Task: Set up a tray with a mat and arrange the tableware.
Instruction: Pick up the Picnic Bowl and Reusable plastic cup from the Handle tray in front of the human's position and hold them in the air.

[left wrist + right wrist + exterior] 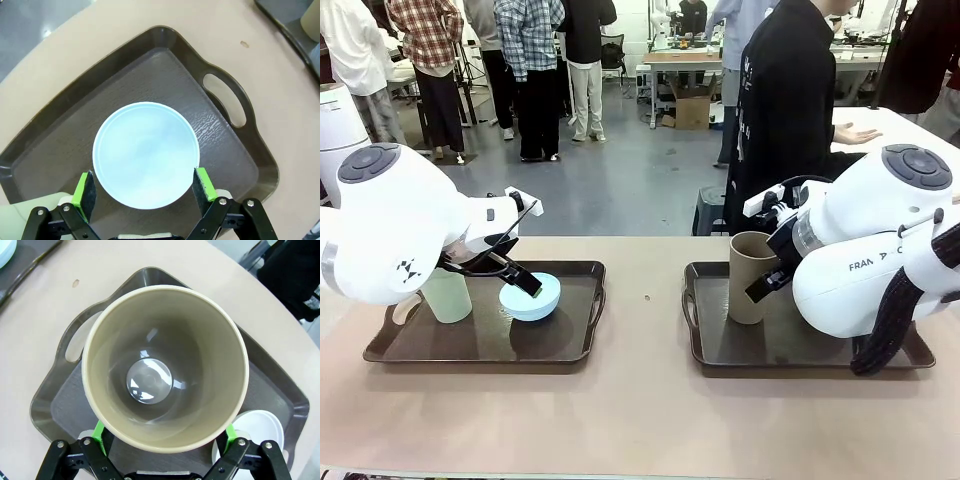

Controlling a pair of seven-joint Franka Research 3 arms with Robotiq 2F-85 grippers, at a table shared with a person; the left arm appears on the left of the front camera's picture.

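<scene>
On my left, the pale green tumbler stands at the left end of the left tray, just beside the light blue bowl. My left gripper straddles that bowl, green pads right at its rim; they are open, not clenching it. The tan-brown tumbler stands upright on the right tray, with my right gripper flanking it. Its rim hides the contact, so I cannot tell the grip. The white bowl sits beside it. My right arm reads "FRAN", the rest unclear.

Lettering on the robot
The right arm, at four o'clock in the front view, bears black letters "FRAN" and "A", the rest hidden by a joint.
</scene>
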